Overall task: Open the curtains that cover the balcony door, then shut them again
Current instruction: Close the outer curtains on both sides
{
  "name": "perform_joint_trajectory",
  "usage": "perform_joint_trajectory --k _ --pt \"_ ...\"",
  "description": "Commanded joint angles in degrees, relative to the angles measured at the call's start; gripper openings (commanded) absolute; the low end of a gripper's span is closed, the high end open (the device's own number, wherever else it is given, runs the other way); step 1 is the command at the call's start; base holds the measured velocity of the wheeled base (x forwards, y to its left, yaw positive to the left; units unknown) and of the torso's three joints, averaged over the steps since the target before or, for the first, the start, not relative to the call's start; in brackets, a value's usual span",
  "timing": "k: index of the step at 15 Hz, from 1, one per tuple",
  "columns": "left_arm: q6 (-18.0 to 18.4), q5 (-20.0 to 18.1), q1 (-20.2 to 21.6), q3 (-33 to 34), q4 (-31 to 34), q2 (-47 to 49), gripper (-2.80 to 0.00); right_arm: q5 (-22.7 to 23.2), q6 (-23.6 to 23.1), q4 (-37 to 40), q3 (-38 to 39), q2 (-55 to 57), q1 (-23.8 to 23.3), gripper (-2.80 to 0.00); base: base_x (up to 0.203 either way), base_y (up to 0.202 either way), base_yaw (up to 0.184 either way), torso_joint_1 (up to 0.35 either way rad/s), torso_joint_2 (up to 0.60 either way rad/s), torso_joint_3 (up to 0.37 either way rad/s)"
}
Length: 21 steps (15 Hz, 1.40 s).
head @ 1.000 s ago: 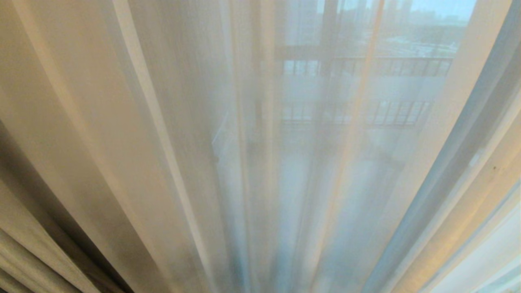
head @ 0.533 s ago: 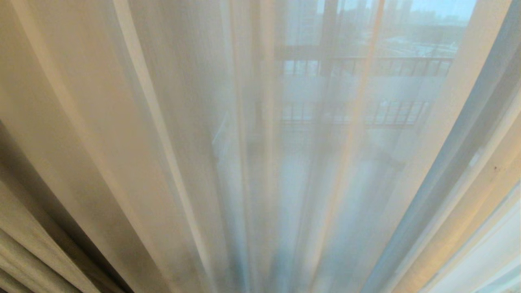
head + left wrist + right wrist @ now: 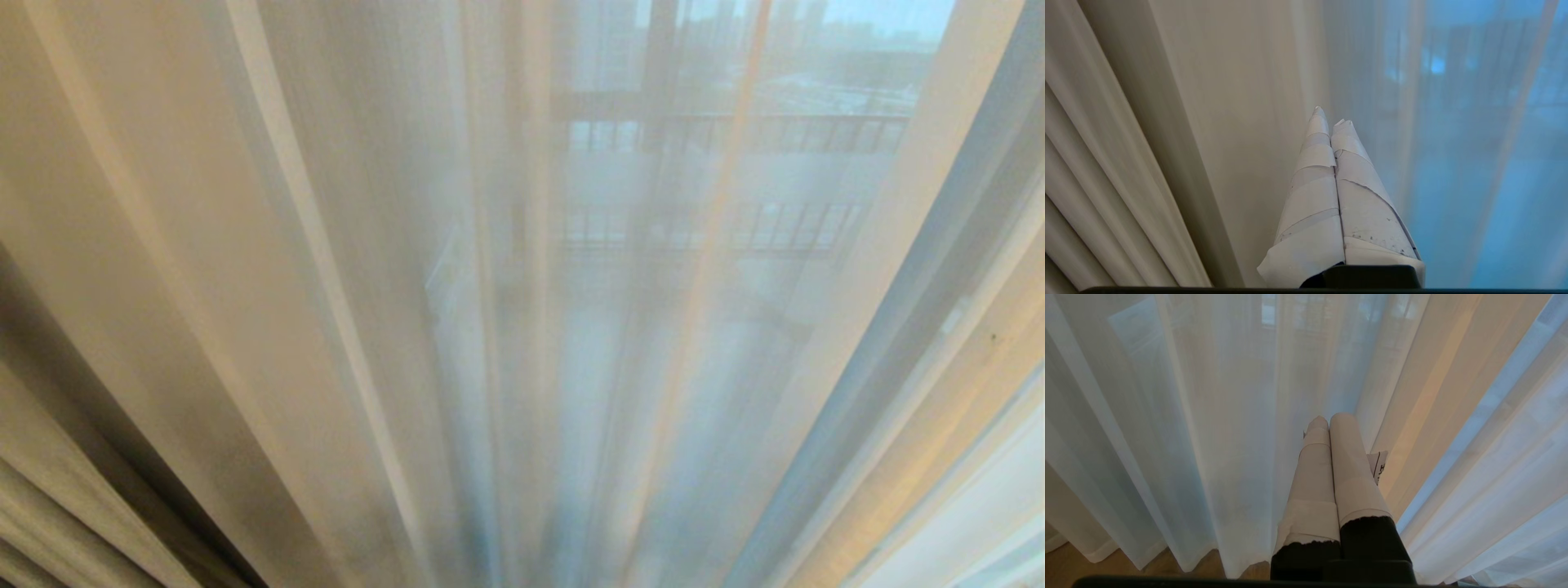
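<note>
The curtains hang drawn across everything in front of me. In the head view the white sheer fills the middle, and the heavy beige drape bunches at the lower left. Through the sheer the balcony door shows dimly as a dark frame. Neither arm is in the head view. My left gripper is shut with nothing in it, its taped fingertips pointing at a pale fold between the heavy drape and the sheer. My right gripper is shut and empty, close before the sheer folds.
A dark railing with vertical bars shows outside through the sheer. In the right wrist view the sheer's hem ends just above a wooden floor, and a small printed label hangs on a fold beside the fingers.
</note>
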Motion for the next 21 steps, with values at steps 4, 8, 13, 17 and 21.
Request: perform_joint_trajectory --k 4,8,13,17,21 --pt "-2.4 1.4 0.1 -4.4 3.3 0.6 -2.8 0.0 -0.1 0.1 0.0 0.1 0.0 -2.8 0.0 0.0 0.0 0.0 0.0 0.0" --pt "-5.5 10.3 0.2 -9.3 -0.7 12.8 -2.8 0.0 -0.1 0.0 0.0 0.1 0.0 -2.8 0.0 0.0 0.0 0.0 0.0 0.0" --pt "-10.1 26.1 1.1 -20.6 -8.1 32.9 -2.8 0.0 -0.1 0.0 0.0 0.1 0.0 -2.8 0.0 0.0 0.0 0.0 0.0 0.0" --pt "-10.8 30.9 12.1 -28.4 -12.4 48.2 -2.8 0.0 -0.1 0.0 0.0 0.1 0.0 -2.8 0.0 0.0 0.0 0.0 0.0 0.0" --pt "-13.4 31.3 20.2 -38.2 -13.8 63.7 -2.8 0.0 -0.1 0.0 0.0 0.1 0.0 -2.8 0.0 0.0 0.0 0.0 0.0 0.0"
